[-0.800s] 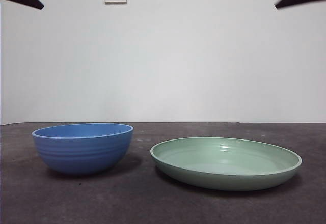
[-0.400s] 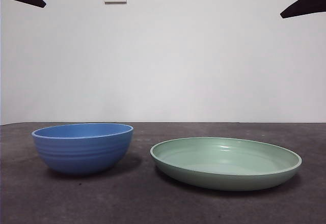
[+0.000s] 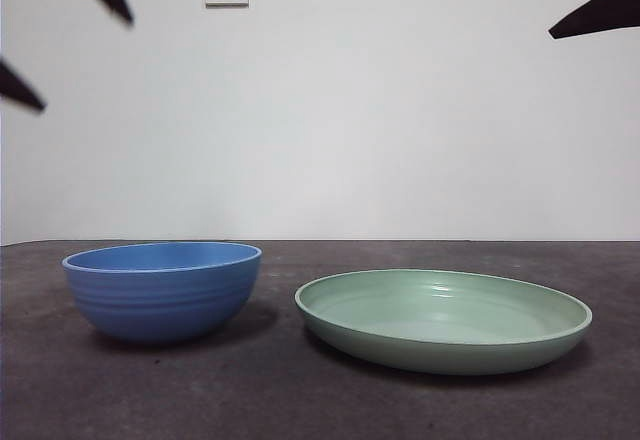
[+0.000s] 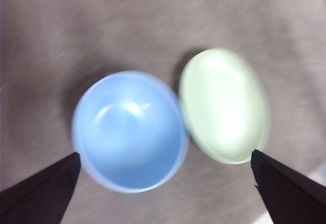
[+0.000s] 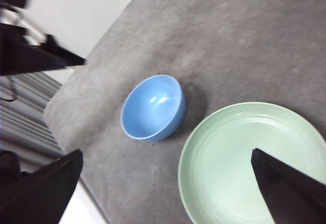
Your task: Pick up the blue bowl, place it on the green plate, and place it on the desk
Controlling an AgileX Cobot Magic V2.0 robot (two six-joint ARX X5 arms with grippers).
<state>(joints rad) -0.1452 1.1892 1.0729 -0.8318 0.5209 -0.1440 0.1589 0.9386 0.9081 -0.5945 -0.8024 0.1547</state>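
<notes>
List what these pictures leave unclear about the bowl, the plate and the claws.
- Left wrist view: motion blur smears the blue bowl and green plate; ridges and rings unreadable.
- Right wrist view: the plate is cut off by the picture's edge and partly covered by the right claw.
- Front view: the left claw shows only dark tips.

Left gripper (image 4: pixel 163 165): it hangs high in the air; in the left wrist view its two black jaws stand far apart from each other, with nothing between them.
Left gripper in front view (image 3: pixel 60 30): two dark pointed tips at the top corner, one above the other, both slanted.
Left gripper in right wrist view (image 5: pixel 48 53): a dark blurred arm part with a pointed tip, seen from the side.
Right gripper (image 5: pixel 165 178): also raised; its two black jaws are spread wide and hold nothing.
Right gripper in front view (image 3: pixel 600 10): only one black tip at the other top corner.
</notes>
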